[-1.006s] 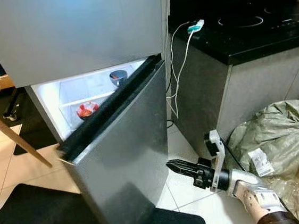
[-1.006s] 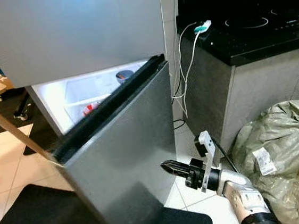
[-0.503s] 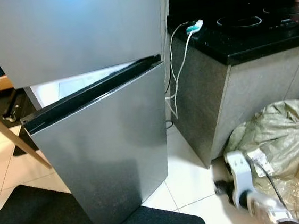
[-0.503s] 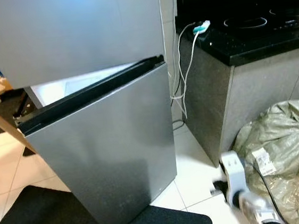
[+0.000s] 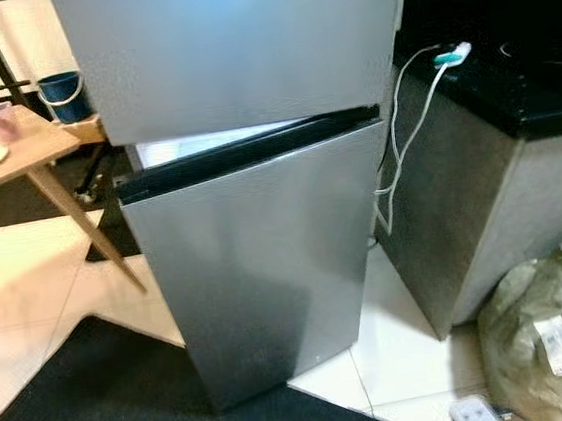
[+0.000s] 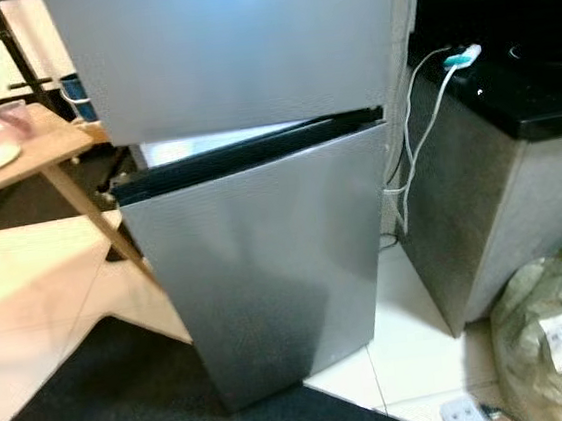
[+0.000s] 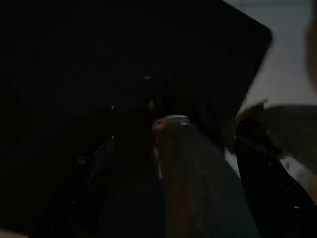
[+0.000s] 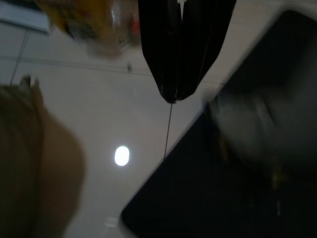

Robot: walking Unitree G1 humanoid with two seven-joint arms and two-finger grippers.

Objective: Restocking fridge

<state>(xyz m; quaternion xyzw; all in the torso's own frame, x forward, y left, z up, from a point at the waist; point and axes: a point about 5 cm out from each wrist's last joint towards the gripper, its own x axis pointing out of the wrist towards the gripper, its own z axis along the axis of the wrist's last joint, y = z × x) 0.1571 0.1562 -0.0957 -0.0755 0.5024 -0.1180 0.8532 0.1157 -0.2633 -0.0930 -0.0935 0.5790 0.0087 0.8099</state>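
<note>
While the fridge's lower door [image 5: 266, 262] is sitting nearly closed, I'm hanging the right gripper [image 8: 179, 96] clenched and empty at 6 o'clock; left's state, can't tell.

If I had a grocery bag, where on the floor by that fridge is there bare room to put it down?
Bare tile lies between the fridge's lower door and the grey counter cabinet, and more under the wooden table. It is crowded at lower right, by the plastic sack. The black mat in front is also free.

A home kitchen. A steel fridge [image 5: 262, 222] stands at 12 o'clock. A black hob counter [image 5: 509, 86] lies at 2, tiled floor [image 5: 29, 297] below.
</note>
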